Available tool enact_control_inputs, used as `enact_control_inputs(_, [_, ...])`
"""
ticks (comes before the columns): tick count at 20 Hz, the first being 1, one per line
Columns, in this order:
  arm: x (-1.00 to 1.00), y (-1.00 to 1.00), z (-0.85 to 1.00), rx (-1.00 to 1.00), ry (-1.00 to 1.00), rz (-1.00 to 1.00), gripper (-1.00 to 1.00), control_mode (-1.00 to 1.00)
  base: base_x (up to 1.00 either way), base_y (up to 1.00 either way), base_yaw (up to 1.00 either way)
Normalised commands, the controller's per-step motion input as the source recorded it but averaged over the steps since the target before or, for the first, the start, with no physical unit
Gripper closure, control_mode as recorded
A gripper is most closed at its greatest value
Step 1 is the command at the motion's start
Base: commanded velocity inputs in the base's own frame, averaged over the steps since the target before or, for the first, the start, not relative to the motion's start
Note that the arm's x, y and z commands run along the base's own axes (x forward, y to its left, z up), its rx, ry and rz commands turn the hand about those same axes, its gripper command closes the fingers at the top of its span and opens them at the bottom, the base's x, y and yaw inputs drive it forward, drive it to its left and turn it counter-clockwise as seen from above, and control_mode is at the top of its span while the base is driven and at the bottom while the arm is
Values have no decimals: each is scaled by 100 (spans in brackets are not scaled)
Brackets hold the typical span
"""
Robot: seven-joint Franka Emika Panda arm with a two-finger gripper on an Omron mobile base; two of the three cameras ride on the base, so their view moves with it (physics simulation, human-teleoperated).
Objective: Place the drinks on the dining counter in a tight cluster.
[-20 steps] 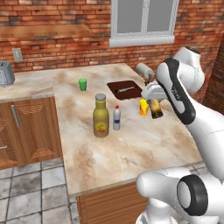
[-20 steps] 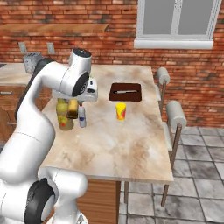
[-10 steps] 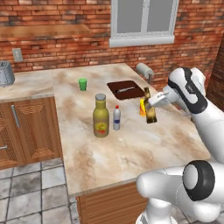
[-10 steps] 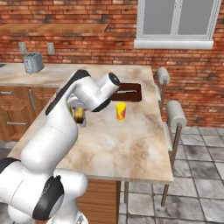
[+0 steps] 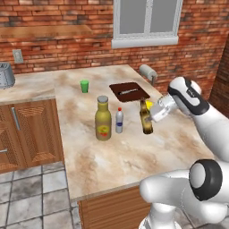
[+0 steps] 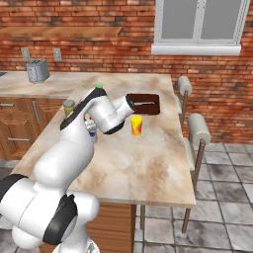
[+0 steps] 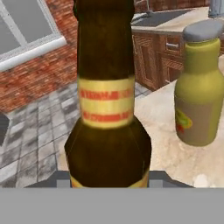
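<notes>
Progress stood at roughly two thirds, judged from how things lay on the dining counter (image 5: 134, 156). Taking the olive-yellow bottle (image 5: 103, 118) as the landmark: it stood upright on the marble, and the small clear bottle (image 5: 119, 120) with its red cap stood just beside it, on the side toward the arm, so those two already made a close pair. The brown glass bottle (image 5: 146, 117) was farther out on that same side, near but clearly apart from the pair, with a strip of bare marble between. It was slightly tilted, and the gripper (image 5: 154, 117) was clenched around its lower body; in the hand view the brown bottle's yellow-banded label sat close up with the olive-yellow bottle off to one side behind it. Whether its base touched the counter or hung just above could not be told.

What was left, as a judgement: bring the brown bottle across the gap to stand next to the pair, set it down and let go.

Beyond the landmark, away from the robot, a green cup (image 5: 84, 86) and a dark cutting board (image 5: 129, 91) lay well apart, and a yellow cup (image 6: 136, 125) stood near the held bottle.
</notes>
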Motion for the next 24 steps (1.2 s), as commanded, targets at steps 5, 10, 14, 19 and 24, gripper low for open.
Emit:
enact_control_inputs(5, [8,24,-35,16,-18,18,100,-100,0,0,0])
enact_control_inputs(10, [0,3,-12,21,-19,0,100,-100,0,0,0])
enact_control_inputs(14, [4,1,0,10,3,-23,100,-100,0,0,0])
enact_control_inputs(19, [51,14,-3,-5,27,-11,100,-100,0,0,0])
enact_control_inputs(24, [28,21,-57,0,12,-6,100,-100,0,0,0])
